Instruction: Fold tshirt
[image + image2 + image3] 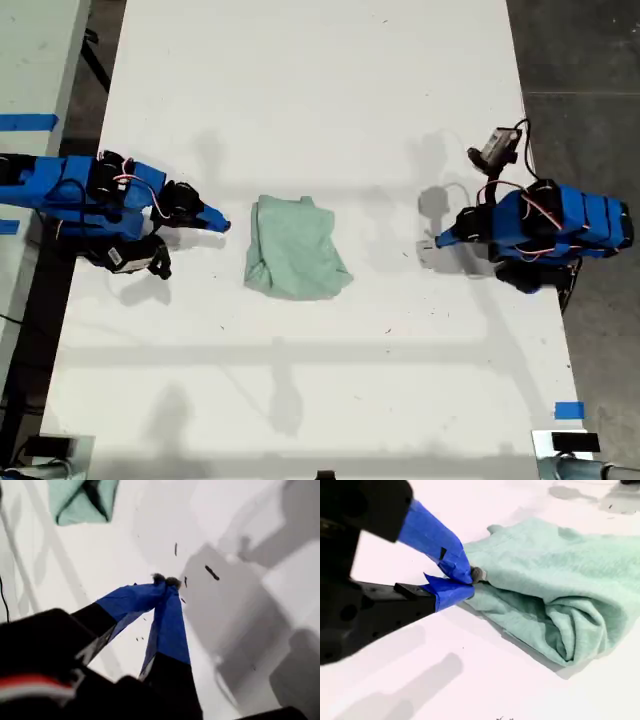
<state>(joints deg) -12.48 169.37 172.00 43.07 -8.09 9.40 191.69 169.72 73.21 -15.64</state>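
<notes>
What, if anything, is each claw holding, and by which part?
Nothing, it seems. My first claw is shut over bare table; my second claw is shut beside the tshirt, apparently not gripping it.

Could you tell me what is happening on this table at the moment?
A pale green tshirt lies bunched into a rough fold in the middle of the white table. My second tool, on the exterior view's left, has its tips closed right beside the shirt's edge; I cannot tell whether it pinches any cloth. My first tool, on the exterior view's right, is shut and apart from the shirt, holding nothing.
</notes>
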